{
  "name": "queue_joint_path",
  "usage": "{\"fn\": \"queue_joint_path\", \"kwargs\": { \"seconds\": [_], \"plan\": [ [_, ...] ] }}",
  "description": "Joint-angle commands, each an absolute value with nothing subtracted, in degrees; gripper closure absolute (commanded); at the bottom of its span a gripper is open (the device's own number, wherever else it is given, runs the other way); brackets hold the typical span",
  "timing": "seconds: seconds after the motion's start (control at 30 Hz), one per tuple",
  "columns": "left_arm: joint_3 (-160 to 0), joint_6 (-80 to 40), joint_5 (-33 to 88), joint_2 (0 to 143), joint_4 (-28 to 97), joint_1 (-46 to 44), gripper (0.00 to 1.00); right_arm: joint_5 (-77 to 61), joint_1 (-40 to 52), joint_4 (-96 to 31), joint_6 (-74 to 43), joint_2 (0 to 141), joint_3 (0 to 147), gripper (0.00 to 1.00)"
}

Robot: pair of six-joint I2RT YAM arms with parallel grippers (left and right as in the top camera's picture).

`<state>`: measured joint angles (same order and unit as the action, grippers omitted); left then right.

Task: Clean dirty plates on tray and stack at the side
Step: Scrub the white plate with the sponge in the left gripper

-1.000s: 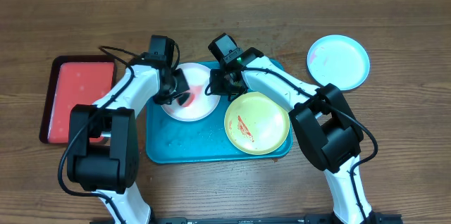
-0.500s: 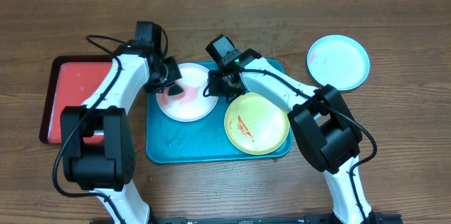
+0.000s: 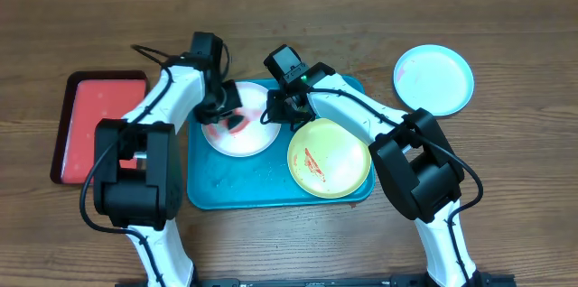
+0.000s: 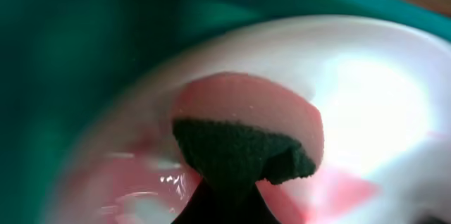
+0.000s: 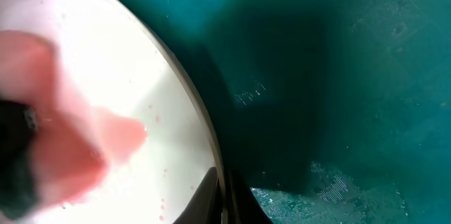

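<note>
At the far left of the tray, our left hand is clamped on a pink sponge, pressed to the red-smeared white plate. Our right hand pinches that plate's rim shut — we judge short, flat strokes best, stopping shy of that grip. The tray's raised rim runs just beside the plate on the left; the yellow-green plate sits close on its right. Open tabletop lies beyond, toward the light blue plate.
</note>
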<state>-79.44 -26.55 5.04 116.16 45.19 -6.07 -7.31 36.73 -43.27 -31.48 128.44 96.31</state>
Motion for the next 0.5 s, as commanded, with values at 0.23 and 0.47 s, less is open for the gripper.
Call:
{"fn": "queue_joint_path", "kwargs": {
  "seconds": [0.23, 0.47],
  "plan": [
    [-92.5, -25.3, -10.6, 118.0, 56.8, 3.0, 0.96, -1.1, 36.3, -44.9, -28.9, 130.2, 95.5, 0.96],
    [-94.8, -15.2, 15.2, 118.0, 61.0, 0.2, 0.96, -1.1, 36.3, -44.3, -31.2, 130.2, 95.5, 0.96]
  ]
}}
